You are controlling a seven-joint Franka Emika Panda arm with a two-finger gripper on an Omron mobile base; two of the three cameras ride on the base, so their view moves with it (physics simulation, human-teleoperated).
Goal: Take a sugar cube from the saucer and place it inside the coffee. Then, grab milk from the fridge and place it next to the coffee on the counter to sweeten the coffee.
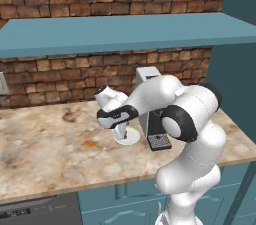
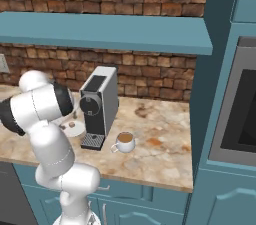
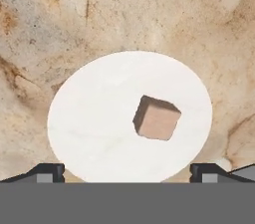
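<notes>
The white saucer (image 3: 99, 118) lies on the beige marbled counter (image 3: 74, 19), and the tan sugar cube (image 3: 157, 118) rests on it right of centre. My gripper (image 3: 127, 173) hangs open straight above the saucer, one fingertip at each side of its near rim, holding nothing. In the left base view the hand hovers over the saucer (image 1: 131, 139), just left of the coffee machine. The right base view shows the saucer (image 2: 66, 130) with the sugar cube (image 2: 72, 125), and the coffee (image 2: 124, 142), a white cup of brown liquid, right of the machine. The milk and the fridge are out of view.
The grey-and-black coffee machine (image 2: 99, 105) stands between saucer and cup, with its drip tray (image 1: 160, 142) close to my hand. A teal shelf (image 1: 125, 31) runs overhead along the brick wall. A tall teal cabinet with a built-in oven (image 2: 240, 109) bounds the counter on the right.
</notes>
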